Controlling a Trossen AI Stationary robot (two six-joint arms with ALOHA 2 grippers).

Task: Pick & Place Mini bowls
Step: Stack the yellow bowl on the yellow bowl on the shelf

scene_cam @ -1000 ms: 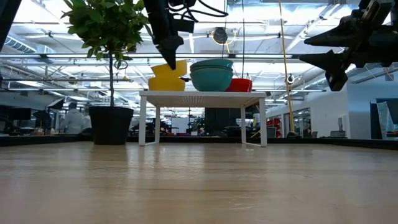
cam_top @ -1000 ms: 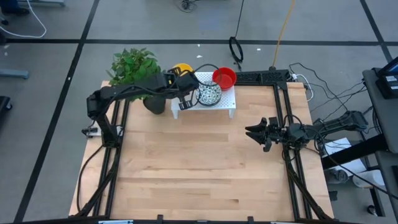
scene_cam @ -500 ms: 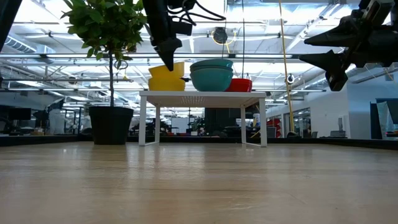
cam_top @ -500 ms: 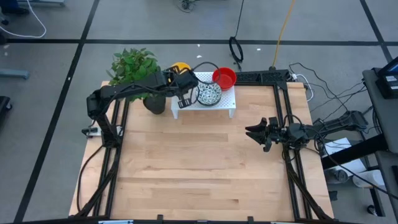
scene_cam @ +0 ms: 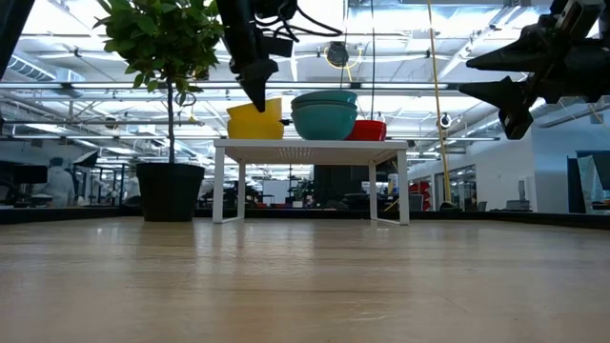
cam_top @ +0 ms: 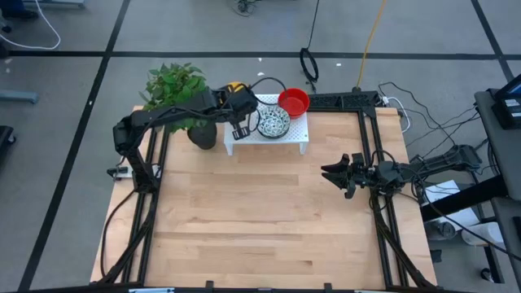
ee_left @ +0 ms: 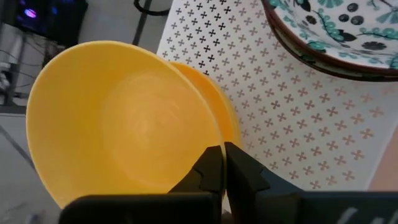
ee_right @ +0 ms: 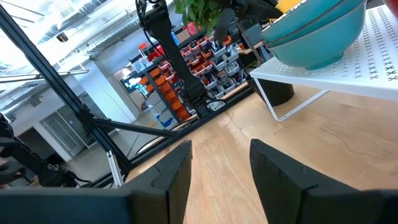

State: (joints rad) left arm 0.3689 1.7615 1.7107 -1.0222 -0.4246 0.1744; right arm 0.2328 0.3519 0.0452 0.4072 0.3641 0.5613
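Upper centre of the high view: your left gripper (ee_left: 217, 165) is clenched on the rim of the top yellow bowl (ee_left: 118, 118), tilted off its stack on the white rack (cam_top: 297, 130). The step in hand looks like the place; next, let it settle in the bowl beneath and open the gripper. Your right gripper (cam_top: 335, 176) waits released at right. No readable writing shows.

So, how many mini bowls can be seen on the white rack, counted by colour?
Yellow bowls: 2, stacked; the left pincer pinches the rim of the top yellow bowl
Blue-and-white speckled bowls: 2, stacked
Red bowl: 1
Total: 5 in view
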